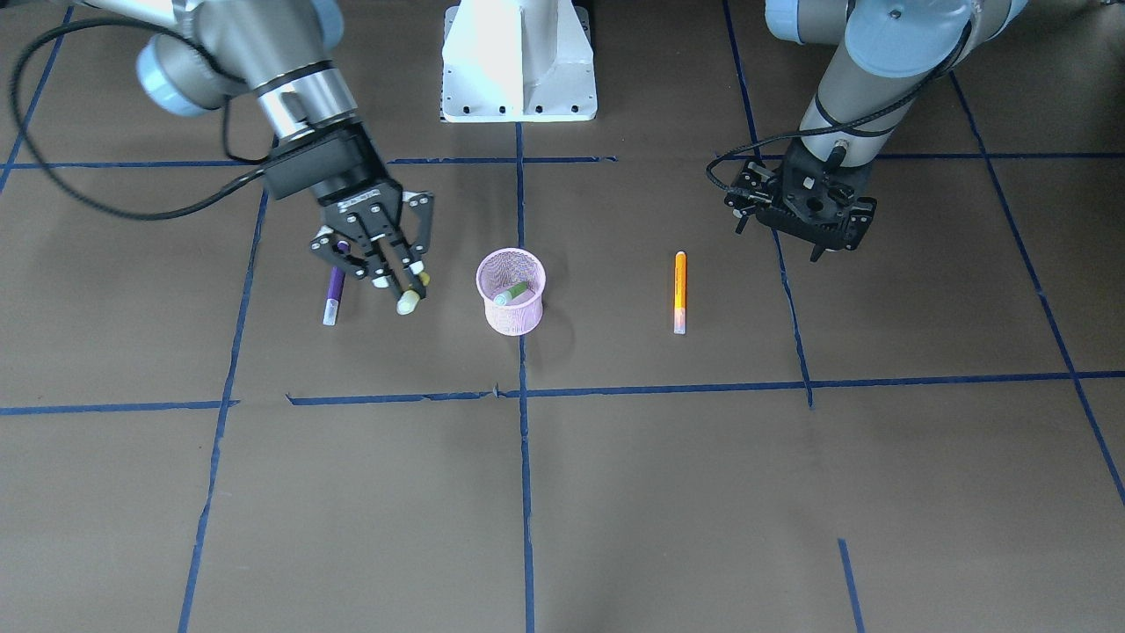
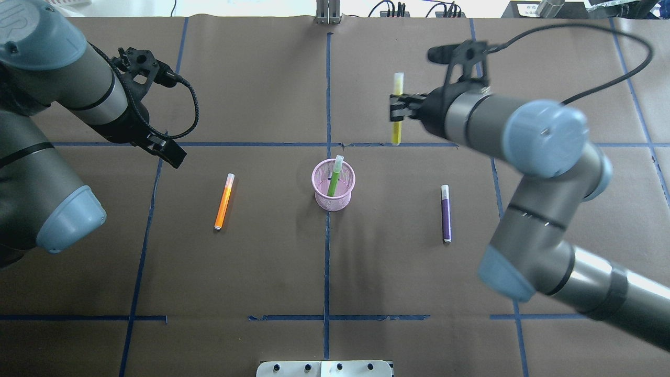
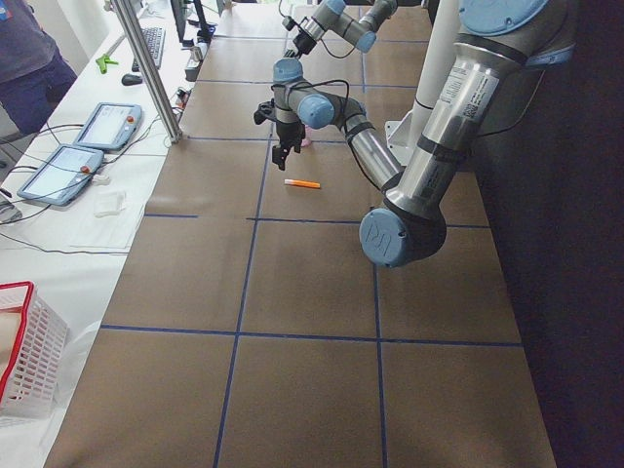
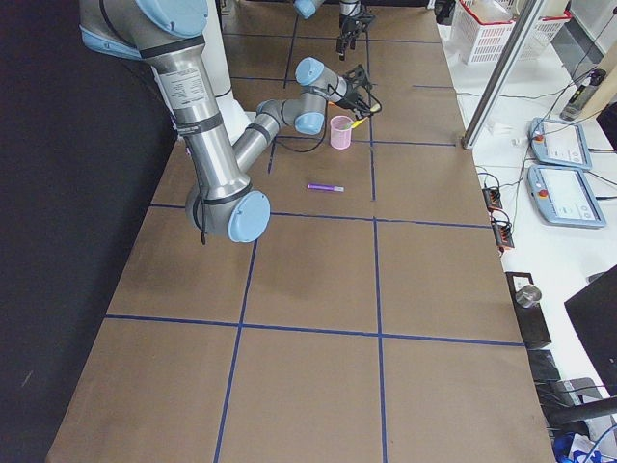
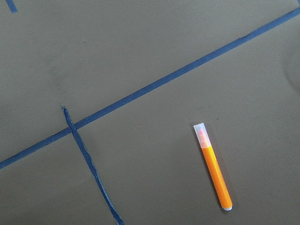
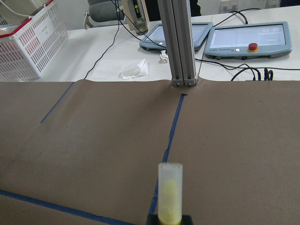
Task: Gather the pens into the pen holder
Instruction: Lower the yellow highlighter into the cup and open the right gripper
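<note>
Cup (image 2: pixel 333 195) holds a green pen (image 2: pixel 334 178); beyond it the right gripper (image 2: pixel 396 112) pinches a yellow pen (image 2: pixel 398 84); left gripper (image 1: pixel 791 233): fingers wide open; brown table (image 2: pixel 261 262) beneath.

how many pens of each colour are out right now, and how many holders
green pen: 1
orange pen: 1
purple pen: 1
yellow pen: 1
pen holder: 1
total: 5 things, 4 of them pens

matt paper tbl (image 2: pixel 261 262), wire-mesh pen holder (image 2: pixel 335 202)
</note>
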Controlling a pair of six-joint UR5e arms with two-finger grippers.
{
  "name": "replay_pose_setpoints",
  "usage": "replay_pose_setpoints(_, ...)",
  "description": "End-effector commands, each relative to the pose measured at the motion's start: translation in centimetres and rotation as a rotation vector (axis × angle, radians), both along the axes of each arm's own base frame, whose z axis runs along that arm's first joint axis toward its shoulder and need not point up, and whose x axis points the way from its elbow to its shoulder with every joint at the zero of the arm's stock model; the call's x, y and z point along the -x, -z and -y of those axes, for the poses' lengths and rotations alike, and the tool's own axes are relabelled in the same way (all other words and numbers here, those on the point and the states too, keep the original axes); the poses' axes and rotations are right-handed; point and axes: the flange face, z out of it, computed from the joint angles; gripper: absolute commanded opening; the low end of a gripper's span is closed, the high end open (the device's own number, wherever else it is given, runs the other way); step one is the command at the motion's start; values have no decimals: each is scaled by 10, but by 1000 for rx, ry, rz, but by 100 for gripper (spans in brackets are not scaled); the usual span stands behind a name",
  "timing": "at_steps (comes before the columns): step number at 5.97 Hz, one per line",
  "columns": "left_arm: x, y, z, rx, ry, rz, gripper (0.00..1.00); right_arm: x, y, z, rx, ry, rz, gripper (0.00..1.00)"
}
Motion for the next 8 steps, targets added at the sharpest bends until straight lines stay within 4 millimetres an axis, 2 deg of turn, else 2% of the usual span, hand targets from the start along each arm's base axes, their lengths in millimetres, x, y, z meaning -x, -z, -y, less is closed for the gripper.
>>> replay_pose_setpoints(1,-3,3,-1,48,50,-13,100,46,22,-36,23,-87,2,0)
replay_pose_setpoints(2,-3,4,-1,47,51,-16,100,75,12,-42,9,-152,-41,0)
replay_pose_setpoints(3,-3,5,-2,47,50,-18,100,100,11,-47,-9,-204,-62,0)
replay_pose_setpoints(5,-3,4,-2,48,50,-17,100,111,11,-61,-15,-200,-69,0)
replay_pose_setpoints(6,-3,5,-2,48,50,-17,100,117,5,-64,-17,-204,-85,19)
replay_pose_setpoints(7,-3,5,-2,47,51,-16,100,117,7,-64,-19,-199,-75,26)
replay_pose_setpoints(8,-3,5,-2,47,50,-18,100,114,15,-66,-10,-203,-42,96)
